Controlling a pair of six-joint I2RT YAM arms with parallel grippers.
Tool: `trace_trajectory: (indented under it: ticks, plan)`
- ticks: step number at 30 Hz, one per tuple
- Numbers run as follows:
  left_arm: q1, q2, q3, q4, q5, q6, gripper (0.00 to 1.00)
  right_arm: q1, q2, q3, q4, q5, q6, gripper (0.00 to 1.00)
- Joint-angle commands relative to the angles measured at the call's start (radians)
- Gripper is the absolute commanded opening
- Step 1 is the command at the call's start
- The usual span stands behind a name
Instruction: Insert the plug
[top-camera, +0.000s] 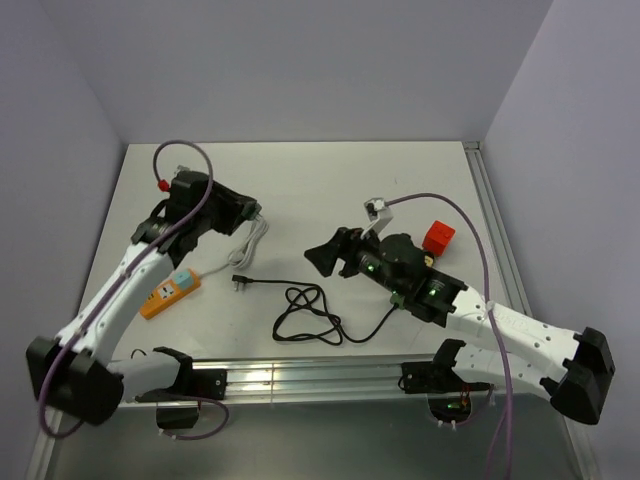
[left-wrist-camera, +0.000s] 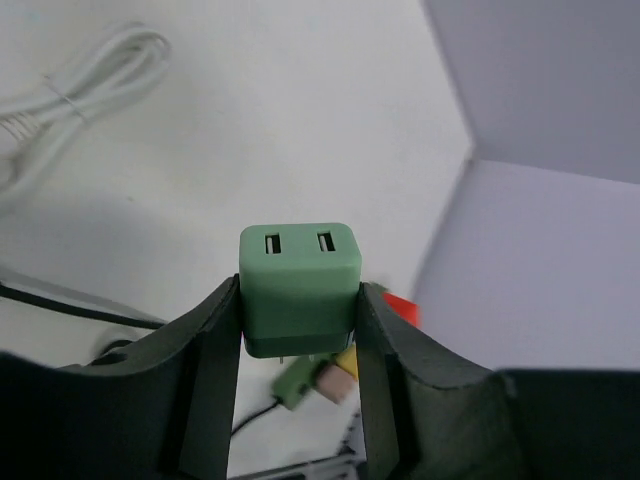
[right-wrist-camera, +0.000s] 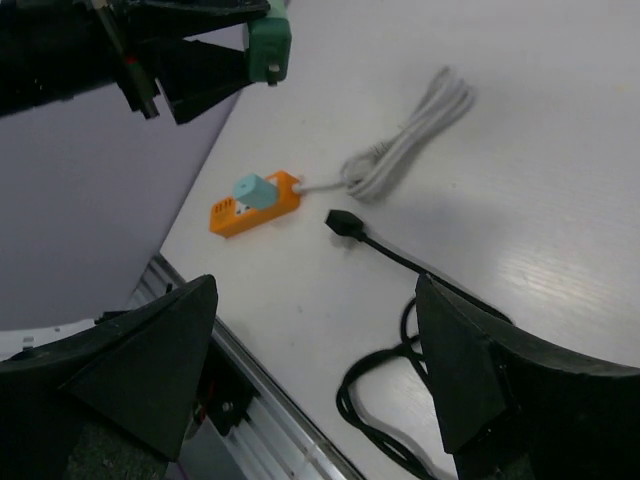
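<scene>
My left gripper (left-wrist-camera: 300, 300) is shut on a green plug (left-wrist-camera: 299, 285), a blocky adapter with two slots on its visible face, clamped between both fingers. From the right wrist view the same green plug (right-wrist-camera: 270, 50) hangs in the air above the table's left side. In the top view the left gripper (top-camera: 250, 212) sits over the coiled white cable. An orange power strip (top-camera: 170, 292) lies by the left edge, with a light-blue adapter (right-wrist-camera: 255, 190) standing in it. My right gripper (right-wrist-camera: 315, 290) stands open and holds nothing, hovering mid-table (top-camera: 322, 260).
A black cable (top-camera: 305, 315) lies looped at centre front, its black connector (right-wrist-camera: 345, 222) pointing toward the strip. The bundled white cable (right-wrist-camera: 405, 140) runs from the strip. A red block (top-camera: 437, 236) sits at the right. A metal rail (top-camera: 310, 380) borders the near edge.
</scene>
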Motion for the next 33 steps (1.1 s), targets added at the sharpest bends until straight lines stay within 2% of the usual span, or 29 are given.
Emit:
trace_trajectory:
  ticks: [1,3,8,14,21,25,33]
  plan:
    - [-0.027,-0.138,-0.142,0.087,0.03,-0.164,0.0,0.157,0.061,0.012,0.22,0.226,-0.032,0.87]
    - [-0.064,-0.256,-0.185,0.098,0.03,-0.24,0.0,0.256,0.095,0.015,0.31,0.309,-0.041,0.87]
    - [-0.124,-0.417,-0.273,0.121,-0.024,-0.334,0.0,0.369,0.199,0.007,0.529,0.477,-0.072,0.86]
    - [-0.155,-0.516,-0.289,0.087,0.004,-0.376,0.01,0.462,0.34,0.121,0.517,0.63,-0.087,0.82]
    - [-0.159,-0.585,-0.319,0.038,0.016,-0.374,0.0,0.473,0.432,0.161,0.604,0.62,-0.115,0.75]
    - [-0.159,-0.62,-0.339,0.026,0.016,-0.374,0.0,0.481,0.434,0.158,0.664,0.617,-0.141,0.7]
    - [-0.161,-0.632,-0.316,0.012,0.042,-0.368,0.0,0.482,0.454,0.208,0.644,0.612,-0.156,0.67]
